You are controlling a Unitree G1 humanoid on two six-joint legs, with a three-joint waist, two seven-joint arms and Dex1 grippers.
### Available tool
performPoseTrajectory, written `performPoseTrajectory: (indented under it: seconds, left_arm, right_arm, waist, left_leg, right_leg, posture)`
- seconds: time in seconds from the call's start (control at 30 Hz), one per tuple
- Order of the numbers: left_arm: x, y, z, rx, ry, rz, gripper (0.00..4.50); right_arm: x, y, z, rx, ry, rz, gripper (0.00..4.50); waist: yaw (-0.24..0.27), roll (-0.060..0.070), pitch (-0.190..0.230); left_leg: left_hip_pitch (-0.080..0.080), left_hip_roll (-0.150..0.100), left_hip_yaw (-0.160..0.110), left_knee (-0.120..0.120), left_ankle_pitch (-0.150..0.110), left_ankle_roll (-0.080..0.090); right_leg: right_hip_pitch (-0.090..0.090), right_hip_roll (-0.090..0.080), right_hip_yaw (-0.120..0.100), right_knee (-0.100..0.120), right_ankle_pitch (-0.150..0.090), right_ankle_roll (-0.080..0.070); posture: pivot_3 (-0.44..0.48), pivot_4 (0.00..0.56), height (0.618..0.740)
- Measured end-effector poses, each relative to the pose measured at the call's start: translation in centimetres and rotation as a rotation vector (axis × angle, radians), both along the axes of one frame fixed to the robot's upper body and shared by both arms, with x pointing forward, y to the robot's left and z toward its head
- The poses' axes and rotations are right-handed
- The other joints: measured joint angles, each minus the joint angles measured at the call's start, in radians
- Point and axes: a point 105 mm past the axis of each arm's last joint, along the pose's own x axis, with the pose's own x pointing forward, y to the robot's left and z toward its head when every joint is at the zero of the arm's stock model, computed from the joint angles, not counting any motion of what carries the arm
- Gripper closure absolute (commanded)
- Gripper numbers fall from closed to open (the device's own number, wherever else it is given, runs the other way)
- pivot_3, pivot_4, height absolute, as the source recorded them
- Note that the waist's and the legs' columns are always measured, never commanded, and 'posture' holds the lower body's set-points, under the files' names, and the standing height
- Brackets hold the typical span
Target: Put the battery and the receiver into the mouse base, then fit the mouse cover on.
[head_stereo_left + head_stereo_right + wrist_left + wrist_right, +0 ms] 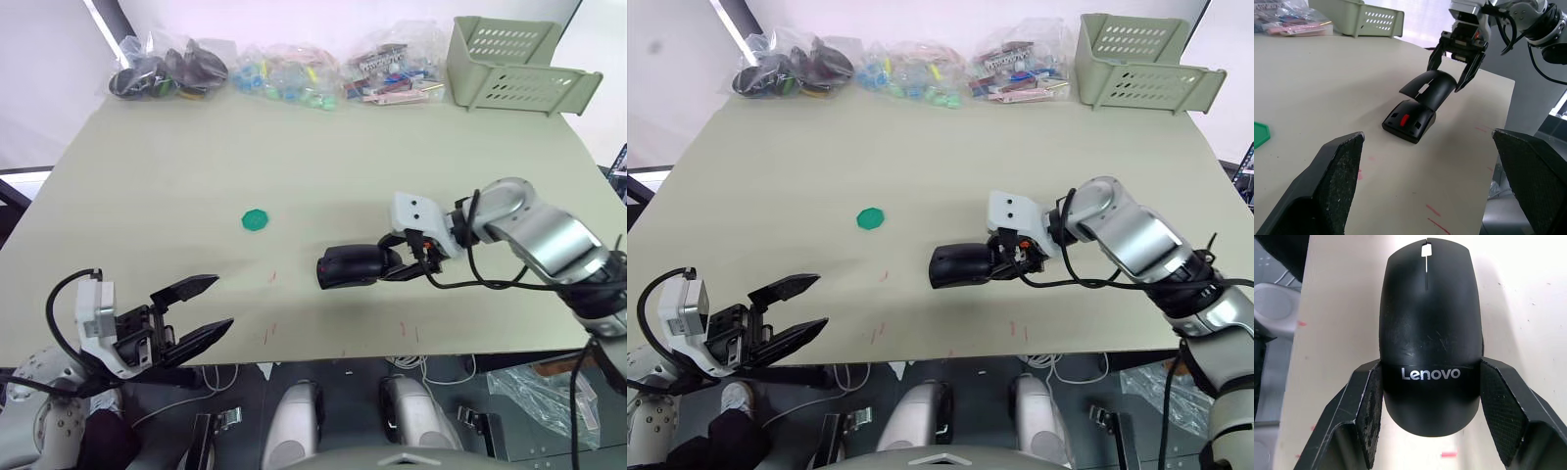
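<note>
So the right gripper [1427,416] had its two fingers clamped on either side of the mouse cover [1427,333], right at the Lenovo end. The cover sat tilted over the mouse base [1409,122], its far end raised so the red parts under it showed, near the front edge of the table [147,166]. The left gripper [204,308] hung at the table's front-left corner, jaws spread wide with nothing in them. A green disc [256,218] lay off by itself mid-table.
</note>
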Motion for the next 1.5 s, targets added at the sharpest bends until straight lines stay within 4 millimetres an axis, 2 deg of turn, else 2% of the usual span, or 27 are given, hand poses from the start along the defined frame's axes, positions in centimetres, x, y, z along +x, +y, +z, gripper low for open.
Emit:
performPoseTrajectory:
  seconds: [0.17, 1.5]
  left_arm:
    - [0.0, -0.4, 0.3, 0.007, -0.005, -0.011, 0.0]
    - [-0.6, -1.1, 0.3, -0.002, 0.012, -0.001, 0.0]
  right_arm:
    - [1.1, 0.3, -0.5, -0.021, 0.001, 0.009, 1.93]
    - [2.4, 1.5, -2.3, -0.106, 0.065, 0.041, 1.93]
  waist:
    - [0.001, 0.0, 0.0]
    - [0.0, 0.0, 0.0]
  left_leg:
    - [0.0, 0.0, 0.0, 0.0, 0.0, 0.0]
    - [0.0, -0.001, 0.001, 0.0, 0.0, 0.0]
  right_leg:
    - [0.0, -0.001, 0.0, 0.0, 0.0, 0.0]
    - [0.0, 0.0, 0.0, 0.002, 0.0, 0.0]
  posture:
    - [0.0, 0.15, 0.74]
    - [0.0, 0.15, 0.74]
